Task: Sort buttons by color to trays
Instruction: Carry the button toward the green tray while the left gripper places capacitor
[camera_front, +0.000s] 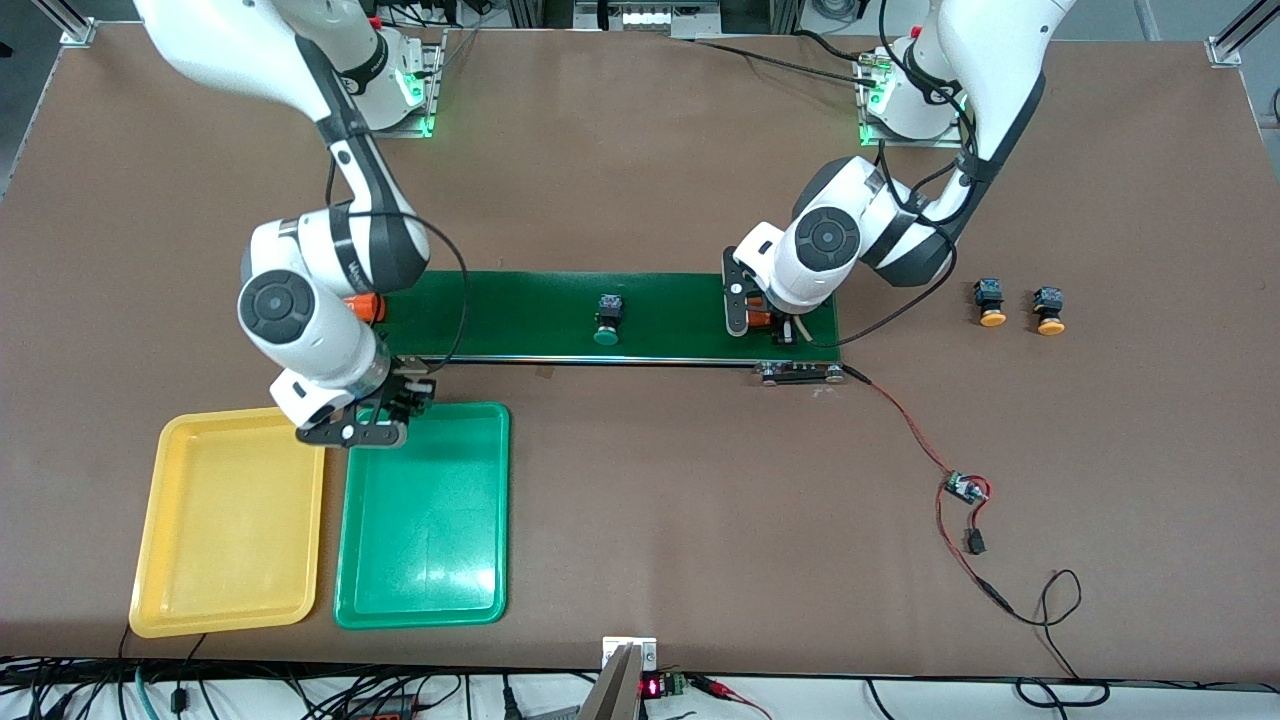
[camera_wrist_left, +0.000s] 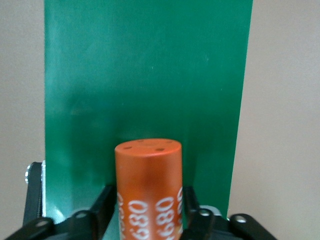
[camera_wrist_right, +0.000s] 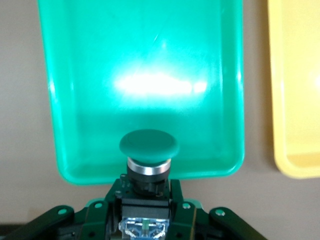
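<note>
My right gripper, clamped on a green-capped button, hangs over the green tray rim at twelve o'clock; releasing now could drop it outside.

Bright overhead light; glare on green tray.

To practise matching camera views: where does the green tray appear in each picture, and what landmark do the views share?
Front view: green tray beside the yellow tray, under the right gripper.
Left wrist view: not in it.
Right wrist view: green tray fills the middle.
Shared landmark: the yellow tray.
</note>
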